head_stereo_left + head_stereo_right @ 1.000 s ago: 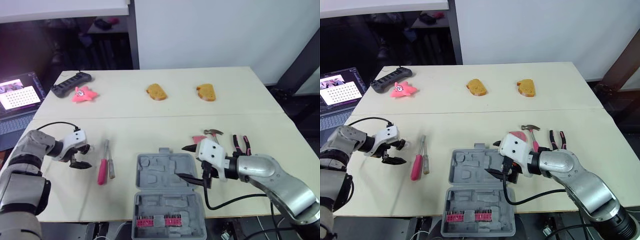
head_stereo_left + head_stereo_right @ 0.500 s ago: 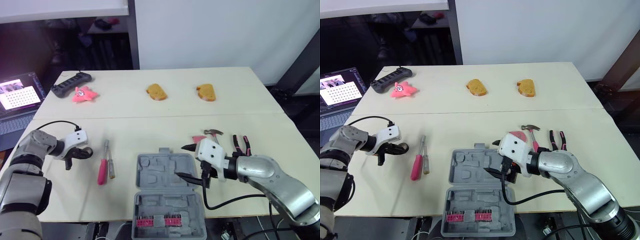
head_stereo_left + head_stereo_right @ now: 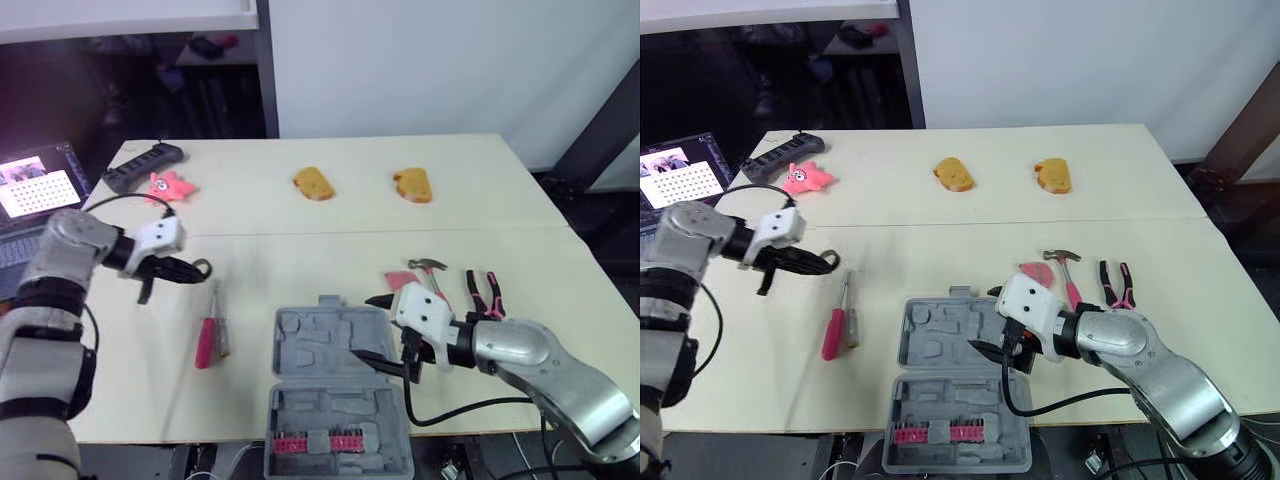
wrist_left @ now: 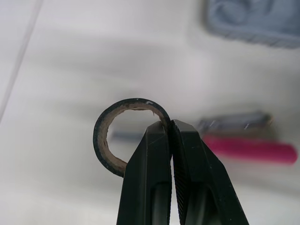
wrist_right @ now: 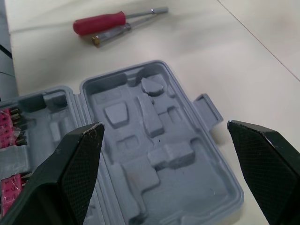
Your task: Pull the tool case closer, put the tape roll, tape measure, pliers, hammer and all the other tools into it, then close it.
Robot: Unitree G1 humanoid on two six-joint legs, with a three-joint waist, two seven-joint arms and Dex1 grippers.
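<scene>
Case [image 3: 330, 385] open, no loose tool packed: left gripper [image 4: 170, 129] clamped on tape roll [image 4: 100, 138] left of case, right gripper [image 5: 163, 126] spread above it; screwdrivers [image 3: 210, 325], hammer [image 3: 432, 268], pliers [image 3: 485, 290] lie on counter [image 3: 300, 250].

Soft, even light, probably from overhead, leaves faint shadows on the pale surface [image 3: 330, 250]; the room [image 3: 150, 90] at ten o'clock is dim. In the left wrist view everything beyond the left pincer [image 4: 171, 123] and tape roll [image 4: 98, 140] is blurred.

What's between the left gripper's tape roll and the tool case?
Two screwdrivers lie side by side there, one red-handled; otherwise bare table, per the left eye view.
</scene>
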